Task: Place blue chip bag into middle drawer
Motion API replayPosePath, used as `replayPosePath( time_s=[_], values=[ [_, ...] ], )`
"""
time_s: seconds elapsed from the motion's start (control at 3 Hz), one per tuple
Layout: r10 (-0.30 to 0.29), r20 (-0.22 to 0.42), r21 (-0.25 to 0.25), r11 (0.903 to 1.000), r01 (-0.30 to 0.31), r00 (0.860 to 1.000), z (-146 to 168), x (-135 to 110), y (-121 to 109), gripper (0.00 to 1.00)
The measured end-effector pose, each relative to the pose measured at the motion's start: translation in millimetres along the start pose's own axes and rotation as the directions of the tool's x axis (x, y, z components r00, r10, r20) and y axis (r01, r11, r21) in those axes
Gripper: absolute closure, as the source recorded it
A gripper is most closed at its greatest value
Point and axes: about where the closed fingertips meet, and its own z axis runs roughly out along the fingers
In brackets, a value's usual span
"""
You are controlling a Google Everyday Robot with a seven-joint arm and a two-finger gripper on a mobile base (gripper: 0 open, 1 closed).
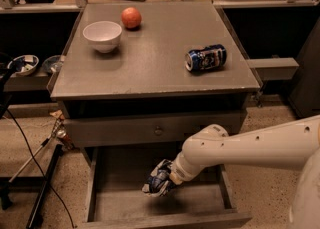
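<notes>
The blue chip bag (157, 183) is a crumpled dark blue foil bag with white patches. My gripper (168, 178) is shut on it at the end of the white arm (240, 148), which reaches in from the right. The bag hangs just above the floor of the open middle drawer (120, 193) and casts a shadow there. The drawer is pulled out below the cabinet, and its low side walls and front rim (165, 220) show. The bag hides most of the fingers.
On the cabinet top (150, 68) stand a white bowl (102, 35), a red-orange fruit (131, 17) and a blue-and-white can (206, 58) lying on its side. A closed drawer front with a knob (158, 131) sits above the open drawer. Cables and a stand (42, 183) lie on the floor at left.
</notes>
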Motion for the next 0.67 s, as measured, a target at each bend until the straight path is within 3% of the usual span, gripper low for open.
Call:
replayPosePath(
  time_s=[0.33,0.67],
  values=[
    [0.000,0.000,0.000,1.0000,0.000,1.000,0.1,0.0,0.0,1.00],
    [0.014,-0.001,-0.042,0.9990,-0.014,1.000,18.8,3.9,10.2,1.00]
  ],
)
